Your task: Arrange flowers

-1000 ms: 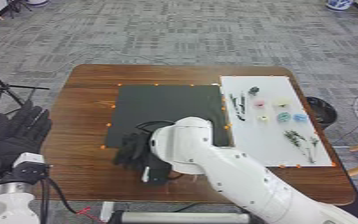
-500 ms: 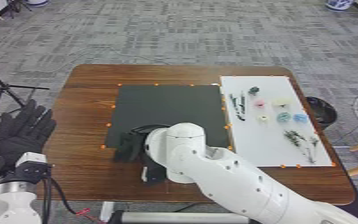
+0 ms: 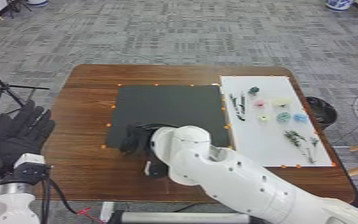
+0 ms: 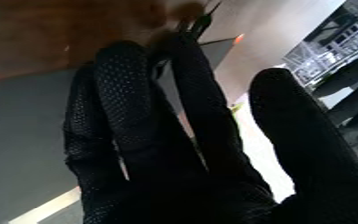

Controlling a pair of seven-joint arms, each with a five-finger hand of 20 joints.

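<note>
Head view: we log the left hand (image 3: pixel 17 142) at the left edge of the bench (image 3: pixel 82 100), fingers straight, slightly spread. Next, the right hand (image 3: pixel 138 139) over the near-left part of the black mat (image 3: pixel 167 102). Right wrist view: fingers straight, thumb apart, a dark leaf-like tip (image 4: pixel 201 25) by the fingertips; we cannot tell whether it is pinched. Rightmost, on the white board (image 3: pixel 246 150), we record dark stems (image 3: pixel 241 107), pastel flower heads (image 3: pixel 284 117) and green sprigs (image 3: pixel 294 138).

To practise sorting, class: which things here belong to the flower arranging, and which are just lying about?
Likely belong: pink flower, blue flower, leafy sprig, white board, black mat.

Likely just lying about: black bin, black stand, blue-and-white pot.
</note>
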